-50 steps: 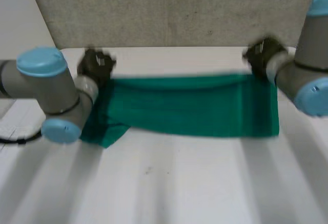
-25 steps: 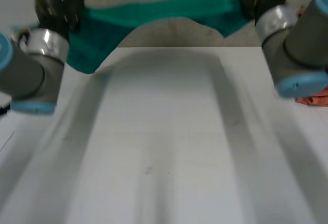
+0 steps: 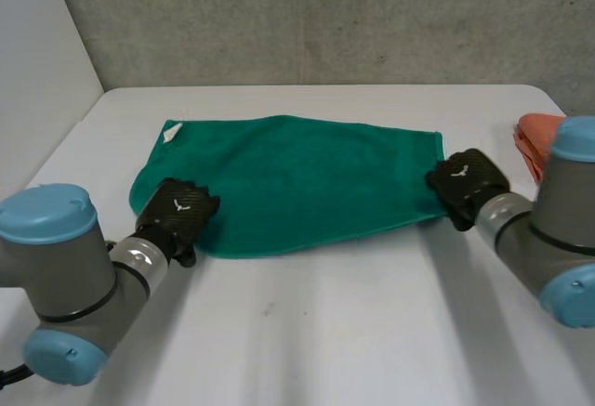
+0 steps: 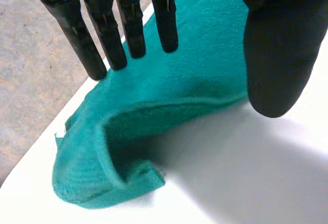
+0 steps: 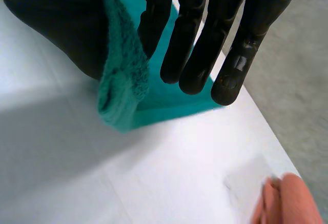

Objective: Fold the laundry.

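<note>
Towel point(image 3: 307, 178): green terry cloth, spread across the middle of the bench point(image 3: 325, 332), with its long side running left to right.
Tag point(image 3: 172, 131): small and white, at the towel's far left corner.
Left end: edge rolled over on itself, resting on the bench.
Near right corner: raised off the bench, pinched between the thumb and fingers of the right hand point(image 5: 195, 39).
Orange cloth point(image 3: 533, 137): bunched at the bench's right edge, apart from the towel.
</note>
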Available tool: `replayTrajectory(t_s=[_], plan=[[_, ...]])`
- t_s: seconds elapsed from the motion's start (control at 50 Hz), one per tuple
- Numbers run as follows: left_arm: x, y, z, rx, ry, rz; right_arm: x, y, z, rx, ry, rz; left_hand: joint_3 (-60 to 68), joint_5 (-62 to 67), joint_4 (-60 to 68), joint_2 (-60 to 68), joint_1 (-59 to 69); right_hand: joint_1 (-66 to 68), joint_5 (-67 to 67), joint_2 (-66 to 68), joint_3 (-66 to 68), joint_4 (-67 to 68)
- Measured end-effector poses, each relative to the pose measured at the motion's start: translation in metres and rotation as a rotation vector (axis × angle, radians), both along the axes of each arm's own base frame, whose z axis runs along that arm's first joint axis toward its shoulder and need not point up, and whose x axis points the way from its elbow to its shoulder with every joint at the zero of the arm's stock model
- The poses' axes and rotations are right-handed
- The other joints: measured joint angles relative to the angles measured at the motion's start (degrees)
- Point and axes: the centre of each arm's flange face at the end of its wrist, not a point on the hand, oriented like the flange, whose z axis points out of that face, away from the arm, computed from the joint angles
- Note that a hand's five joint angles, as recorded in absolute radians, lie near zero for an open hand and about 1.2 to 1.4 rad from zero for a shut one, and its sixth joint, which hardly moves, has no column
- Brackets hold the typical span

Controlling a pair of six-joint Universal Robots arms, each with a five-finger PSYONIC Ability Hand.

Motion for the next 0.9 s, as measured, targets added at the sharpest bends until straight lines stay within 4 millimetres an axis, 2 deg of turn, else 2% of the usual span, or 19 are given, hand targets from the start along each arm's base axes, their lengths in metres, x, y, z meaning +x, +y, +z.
replayTrajectory(t_s=[0.04,0.08,0.1,0.14,0.28,0.42,0.52,0.78,0.9], plan=[[0.002,0.002,0.008,-0.001,0.031,0.014,-0.008,0.000,0.004,-0.003,-0.005,-0.015,-7.4,-7.3,-7.4,-7.4,-7.0,0.0,0.0,0.0,0.0,0.0],[0.003,0.002,0.011,-0.002,0.047,0.021,-0.014,-0.001,0.005,-0.002,-0.008,-0.024,-8.0,-8.0,-8.0,-8.3,-7.5,0.0,0.0,0.0,0.0,0.0],[0.006,0.002,0.022,-0.002,0.108,0.046,-0.020,-0.001,0.005,0.002,-0.012,-0.033,-10.9,-10.9,-10.7,-10.9,-10.2,0.0,0.0,0.0,0.0,0.0],[0.009,0.001,0.030,0.003,0.169,0.070,-0.030,-0.001,0.003,0.015,-0.019,-0.045,-12.0,-11.8,-11.4,-11.6,-10.4,0.0,0.0,0.0,0.0,0.0],[0.022,-0.001,0.039,0.038,0.283,0.148,-0.046,-0.007,-0.003,0.026,-0.029,-0.079,-12.0,-11.8,-11.4,-11.6,-10.4,0.0,0.0,0.0,0.0,0.0],[0.041,-0.008,0.031,0.087,0.275,0.229,-0.055,-0.013,-0.006,0.022,-0.034,-0.104,-8.0,-6.5,-7.0,-7.5,-6.7,0.0,0.0,0.0,0.0,0.0],[0.048,-0.011,0.016,0.143,0.249,0.262,-0.055,-0.011,-0.009,0.027,-0.036,-0.100,-4.0,-2.7,-3.2,-3.8,-3.2,0.0,0.0,0.0,0.0,0.0],[0.054,-0.024,-0.012,0.197,0.195,0.280,-0.053,-0.009,-0.012,0.033,-0.036,-0.091,-3.7,-2.2,-2.8,-3.2,-3.0,0.0,0.0,0.0,0.0,0.0],[0.054,-0.033,-0.018,0.175,0.153,0.267,-0.054,-0.008,-0.012,0.035,-0.037,-0.091,2.9,3.8,3.6,3.1,4.3,0.0,0.0,0.0,0.0,0.0]])
